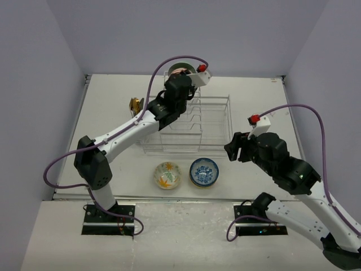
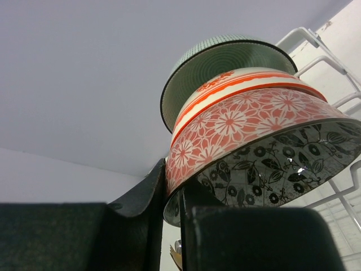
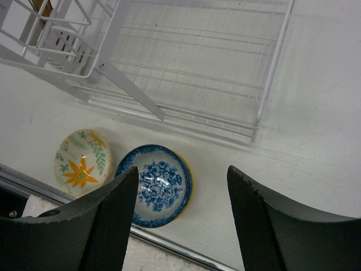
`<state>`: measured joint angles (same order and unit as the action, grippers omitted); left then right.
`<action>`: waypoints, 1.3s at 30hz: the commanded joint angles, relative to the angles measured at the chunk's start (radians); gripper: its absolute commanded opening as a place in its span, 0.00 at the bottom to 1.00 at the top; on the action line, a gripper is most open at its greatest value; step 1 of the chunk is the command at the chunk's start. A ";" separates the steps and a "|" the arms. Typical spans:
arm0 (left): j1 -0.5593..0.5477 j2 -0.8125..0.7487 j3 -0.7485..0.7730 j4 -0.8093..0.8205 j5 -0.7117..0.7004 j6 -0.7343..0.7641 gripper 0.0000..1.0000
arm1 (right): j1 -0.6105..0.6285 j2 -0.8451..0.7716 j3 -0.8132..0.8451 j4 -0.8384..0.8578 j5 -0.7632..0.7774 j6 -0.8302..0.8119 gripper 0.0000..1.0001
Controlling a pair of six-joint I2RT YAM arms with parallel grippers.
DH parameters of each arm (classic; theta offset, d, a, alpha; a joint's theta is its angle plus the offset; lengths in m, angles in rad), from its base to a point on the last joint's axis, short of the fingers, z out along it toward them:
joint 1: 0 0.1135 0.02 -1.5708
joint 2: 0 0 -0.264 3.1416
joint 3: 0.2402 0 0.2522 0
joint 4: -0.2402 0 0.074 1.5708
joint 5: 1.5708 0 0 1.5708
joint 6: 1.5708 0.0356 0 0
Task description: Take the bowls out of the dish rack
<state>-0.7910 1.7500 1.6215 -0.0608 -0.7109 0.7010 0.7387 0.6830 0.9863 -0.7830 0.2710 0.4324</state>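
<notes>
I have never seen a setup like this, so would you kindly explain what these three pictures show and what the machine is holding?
These are two robot arms bolted at a table's near edge. One picture comes from a camera above and behind them; the other two come from cameras on each wrist. On the table stands a white wire dish rack. In front of it sit two unloaded bowls: a yellow leaf-patterned bowl and a blue-and-white bowl. The left end effector reaches to the rack's far end and is shut on the rim of a red floral bowl, with a red-striped bowl and a pale green bowl behind it. The right end effector hangs open above the table, holding nothing.
</notes>
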 commanded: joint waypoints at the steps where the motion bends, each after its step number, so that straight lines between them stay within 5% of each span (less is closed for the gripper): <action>1: -0.022 -0.095 0.015 0.159 -0.019 -0.003 0.00 | -0.001 0.015 0.008 0.041 0.008 -0.015 0.65; 23: -0.022 -0.184 0.038 0.124 0.005 -0.161 0.00 | 0.001 0.030 0.029 0.042 0.011 -0.018 0.65; 33: -0.022 -0.366 0.094 -0.224 0.059 -0.653 0.00 | 0.001 0.064 0.040 0.053 0.001 -0.014 0.65; 39: -0.022 -0.520 0.000 -0.436 0.185 -0.894 0.00 | 0.001 0.072 0.057 0.059 0.005 -0.017 0.65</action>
<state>-0.8131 1.3045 1.6394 -0.3981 -0.5938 0.0166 0.7387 0.7589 0.9932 -0.7631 0.2707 0.4278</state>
